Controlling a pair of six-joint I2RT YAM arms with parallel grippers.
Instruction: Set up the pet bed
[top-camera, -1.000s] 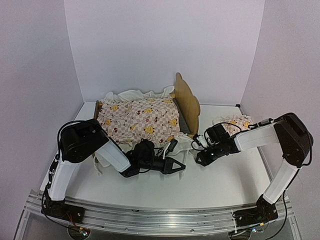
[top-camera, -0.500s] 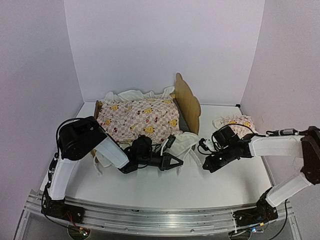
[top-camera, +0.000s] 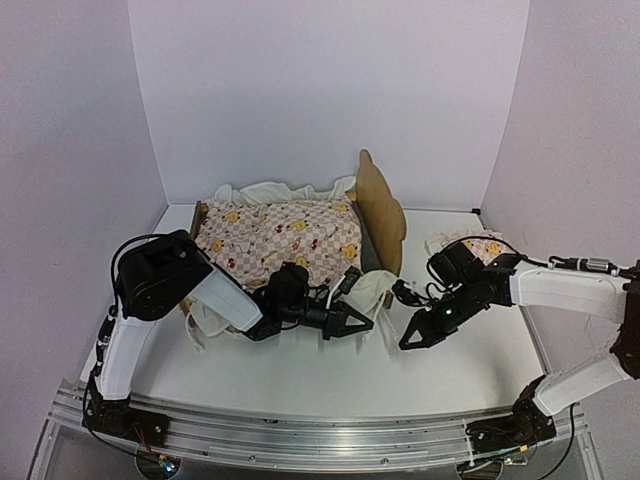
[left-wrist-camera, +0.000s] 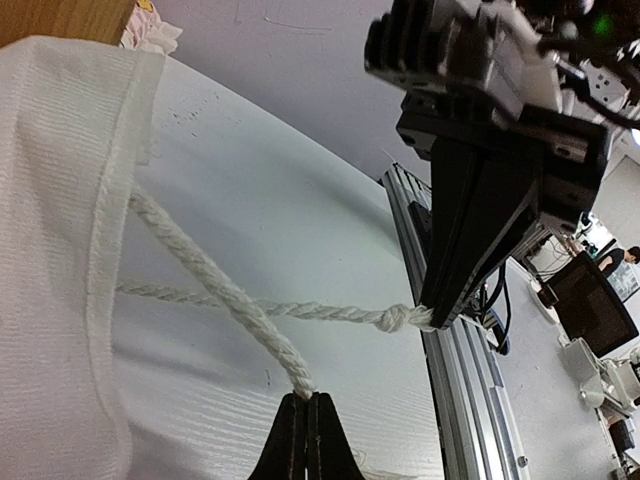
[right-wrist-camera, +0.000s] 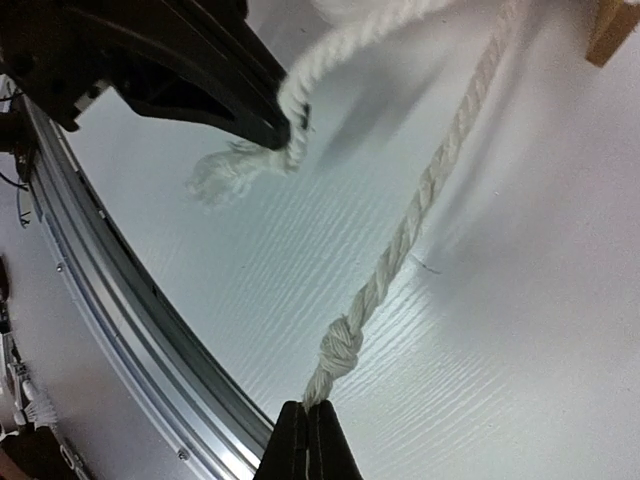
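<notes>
the pet bed (top-camera: 380, 205) sits at the back of the table (top-camera: 330, 390), its eared wooden end upright, the pink duck quilt (top-camera: 285, 238) spread over it. a white cloth (top-camera: 376, 288) spills off the bed's near corner, and two twisted cords run out of its hem.

now the arms. the left arm lies low across the table, forearm stretched to the right, and the left gripper (top-camera: 362, 324) points right with its jaws pinched flat together on the thicker cord (left-wrist-camera: 215, 290), close to that cord's frayed end. the bed lies just behind this gripper, the cloth right beside it.

the right arm reaches in from the other side, forearm level, wrist tipped down toward the table. the right gripper (top-camera: 408, 342) is clamped tight on the thinner cord (right-wrist-camera: 405, 245), just past its knot (right-wrist-camera: 340, 350). from here the bed is behind and off to the left, near but not touching. the two gripper tips face each other, close, apart. the small pillow (top-camera: 480, 246) rests behind the right forearm.
</notes>
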